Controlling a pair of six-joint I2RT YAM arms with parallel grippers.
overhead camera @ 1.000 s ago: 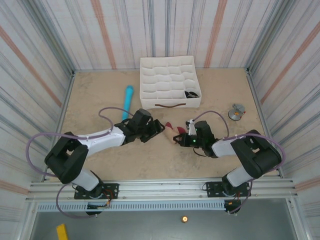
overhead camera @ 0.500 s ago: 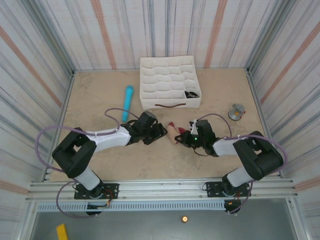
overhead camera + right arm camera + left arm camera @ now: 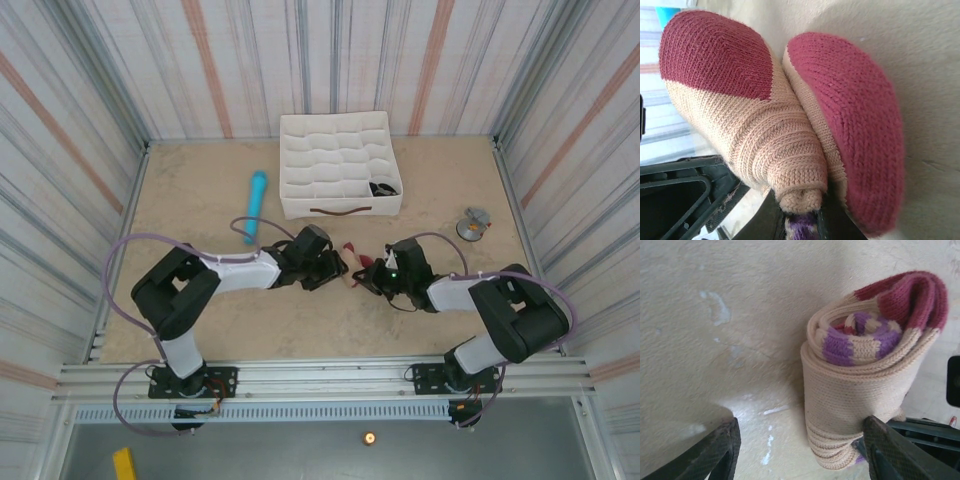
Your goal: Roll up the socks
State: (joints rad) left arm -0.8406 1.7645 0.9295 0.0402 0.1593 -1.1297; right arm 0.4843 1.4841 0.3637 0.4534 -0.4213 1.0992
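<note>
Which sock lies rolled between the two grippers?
The beige sock with maroon toe, on the table; the black sock sits in the white compartment box.

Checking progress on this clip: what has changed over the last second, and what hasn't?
The left gripper moved right to the beige sock roll and now sits at its end, jaws open. The right gripper stays shut on the roll's other end, barely shifted. The light-blue cylinder and white divider box have not moved.
</note>
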